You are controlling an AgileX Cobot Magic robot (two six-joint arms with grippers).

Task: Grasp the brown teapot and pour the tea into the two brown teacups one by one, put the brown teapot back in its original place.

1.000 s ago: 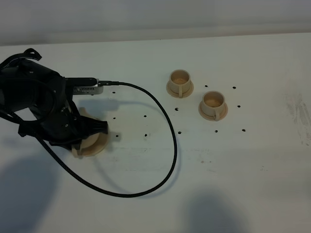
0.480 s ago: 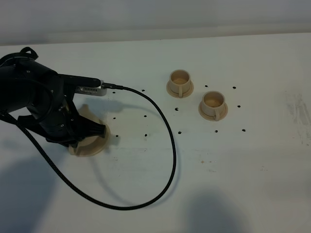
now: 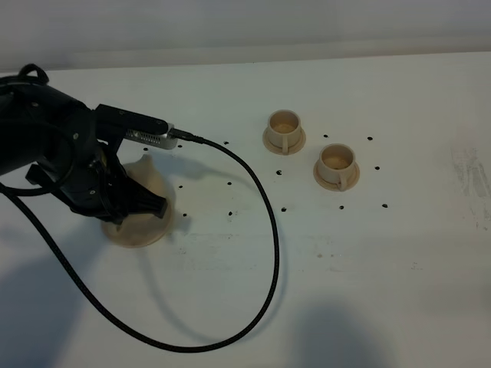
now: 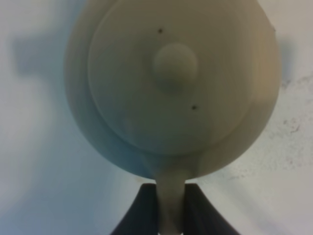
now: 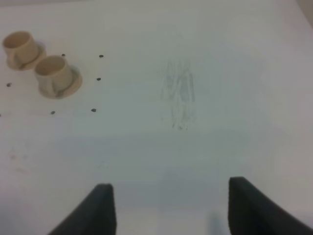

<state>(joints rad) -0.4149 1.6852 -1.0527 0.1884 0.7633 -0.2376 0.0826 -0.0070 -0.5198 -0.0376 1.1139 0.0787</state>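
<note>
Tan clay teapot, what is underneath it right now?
A flat round tan disc lies under the tan clay teapot; only its near edge shows. The left gripper, shut on the teapot's handle, and its black arm cover the rest, so whether they touch is unclear.

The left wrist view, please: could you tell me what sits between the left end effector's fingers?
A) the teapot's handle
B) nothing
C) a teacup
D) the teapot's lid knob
A: the two dark fingers flank the pale handle of the brown teapot, away from its lid knob.
</note>
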